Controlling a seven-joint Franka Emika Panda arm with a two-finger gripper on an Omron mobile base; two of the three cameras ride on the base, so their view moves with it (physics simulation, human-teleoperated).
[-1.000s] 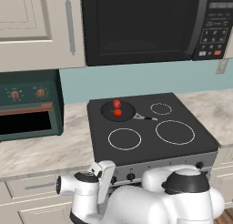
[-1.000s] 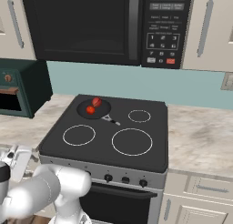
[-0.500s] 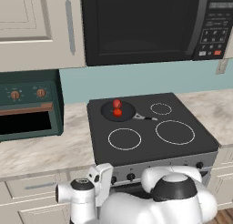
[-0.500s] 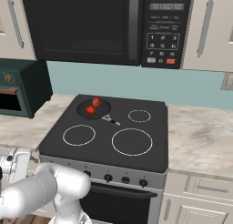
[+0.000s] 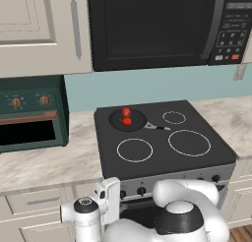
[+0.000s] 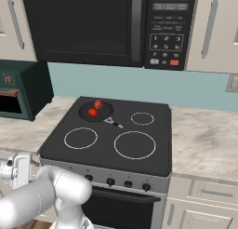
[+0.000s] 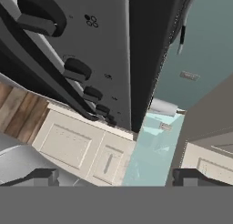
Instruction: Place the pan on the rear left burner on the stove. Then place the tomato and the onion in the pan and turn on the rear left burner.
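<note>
The black pan [image 5: 129, 120] [image 6: 95, 111] sits at the rear left of the stove [image 5: 158, 155] [image 6: 106, 146], covering the rear left burner's ring, with its handle [image 5: 158, 127] pointing right. Two small red round things [image 5: 126, 111] [image 5: 127, 121] lie in it, the tomato and the onion; I cannot tell which is which. My gripper [image 7: 118, 180] is open and holds nothing, its fingertips [image 7: 45, 176] wide apart. It hangs low in front of the stove's left front corner, its white hand [image 5: 109, 199] [image 6: 19, 170] below the counter edge. The silver front panel's black knobs [image 7: 77, 68] [image 5: 141, 191] lie just ahead of it.
A dark green countertop oven [image 5: 29, 115] stands on the marble counter [image 5: 54, 162] left of the stove. A black microwave [image 5: 157, 27] hangs above. Cream drawers [image 6: 204, 193] and a wooden floor [image 7: 18, 114] lie below.
The hand has sunk slightly lower in front of the stove and the arm's elbow has shifted. The pan and what is in it have not moved.
</note>
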